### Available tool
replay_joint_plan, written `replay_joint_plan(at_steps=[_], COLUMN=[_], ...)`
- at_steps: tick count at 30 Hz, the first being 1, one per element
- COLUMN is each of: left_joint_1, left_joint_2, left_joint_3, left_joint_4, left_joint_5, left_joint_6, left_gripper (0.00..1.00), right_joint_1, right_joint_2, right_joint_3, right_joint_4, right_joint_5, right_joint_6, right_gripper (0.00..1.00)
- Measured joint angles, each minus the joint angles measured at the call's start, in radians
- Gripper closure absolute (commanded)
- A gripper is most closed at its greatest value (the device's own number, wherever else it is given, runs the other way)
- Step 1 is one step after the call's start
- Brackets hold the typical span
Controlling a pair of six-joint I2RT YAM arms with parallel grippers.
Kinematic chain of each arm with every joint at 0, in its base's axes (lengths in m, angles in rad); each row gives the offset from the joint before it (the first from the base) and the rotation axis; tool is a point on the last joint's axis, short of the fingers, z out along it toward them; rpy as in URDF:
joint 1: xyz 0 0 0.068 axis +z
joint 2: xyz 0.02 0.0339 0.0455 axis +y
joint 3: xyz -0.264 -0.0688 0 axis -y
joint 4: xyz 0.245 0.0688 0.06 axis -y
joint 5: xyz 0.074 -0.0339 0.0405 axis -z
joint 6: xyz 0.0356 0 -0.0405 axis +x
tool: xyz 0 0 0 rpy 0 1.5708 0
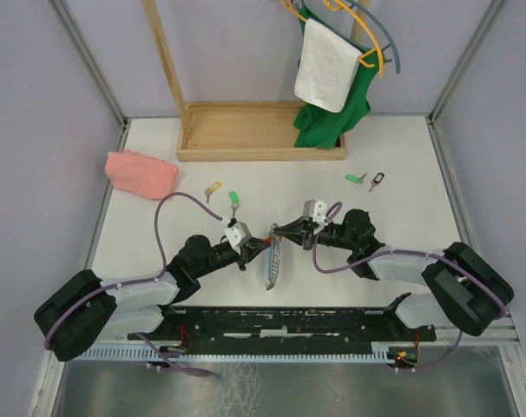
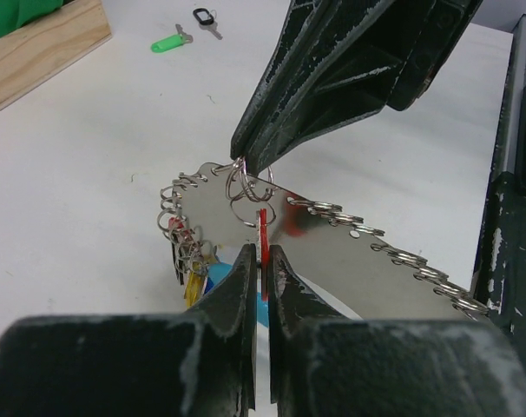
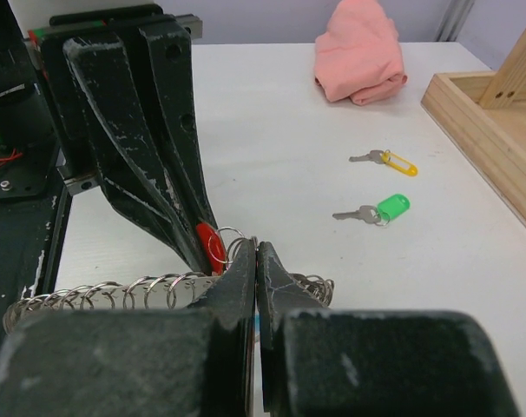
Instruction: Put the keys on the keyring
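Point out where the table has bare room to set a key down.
Free: table between wooden base and keyring; also right of the black-tagged key. Crowded: centre, where left end effector and right end effector meet at it.

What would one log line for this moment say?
phase: key meets ring | left gripper: shut on red-tagged key | right gripper: shut on keyring, at one ring | loose keys: four
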State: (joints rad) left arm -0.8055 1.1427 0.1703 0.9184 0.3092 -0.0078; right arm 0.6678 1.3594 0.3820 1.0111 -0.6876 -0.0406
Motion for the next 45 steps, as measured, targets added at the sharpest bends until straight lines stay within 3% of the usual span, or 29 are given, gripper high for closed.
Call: replay_joint_plan(at_steps=[2, 10, 16, 20, 23, 31, 45], left_joint_1=[-0.003, -0.010, -0.011, -0.018, -0.033, -0.096, -0.134], left_joint_2=[-0.033, -0.127, -0.138, -0.152, -0.166, -0.196, -0.234], left_joint_3=[0.002, 0.067, 0.130, 0.162, 0.178, 0.230, 0.230], left_joint_4=[-0.049, -0.256, -0.410, -0.485, -0.533, -0.669, -0.711], left_joint_5=[-0.011, -0.021, -0.021, -0.024, -0.029, -0.064, -0.097], left_joint_6=[0.000, 0.016, 0.065, 0.100, 0.130, 0.240, 0.325], left_gripper=[0.97, 0.97, 0.97, 0.97, 0.97, 0.97, 0.97], right_joint_1=[0.004, 0.004, 0.004, 0.004, 0.004, 0.002, -0.003], right_joint_2=[0.003, -0.018, -0.203, -0.299, -0.304, -0.133, 0.008], right_joint_3=[-0.016, -0.045, -0.021, 0.084, 0.142, 0.351, 0.441], right_joint_4=[0.018, 0.015, -0.273, -0.589, -0.725, -1.110, -1.267], right_joint_5=[0.015, 0.063, 0.053, 0.011, -0.018, -0.114, -0.304], right_joint_6=[0.016, 0.033, -0.098, -0.283, -0.402, -0.786, -0.968], right_gripper=[0.94, 0.60, 0.45, 0.43, 0.43, 0.47, 0.58])
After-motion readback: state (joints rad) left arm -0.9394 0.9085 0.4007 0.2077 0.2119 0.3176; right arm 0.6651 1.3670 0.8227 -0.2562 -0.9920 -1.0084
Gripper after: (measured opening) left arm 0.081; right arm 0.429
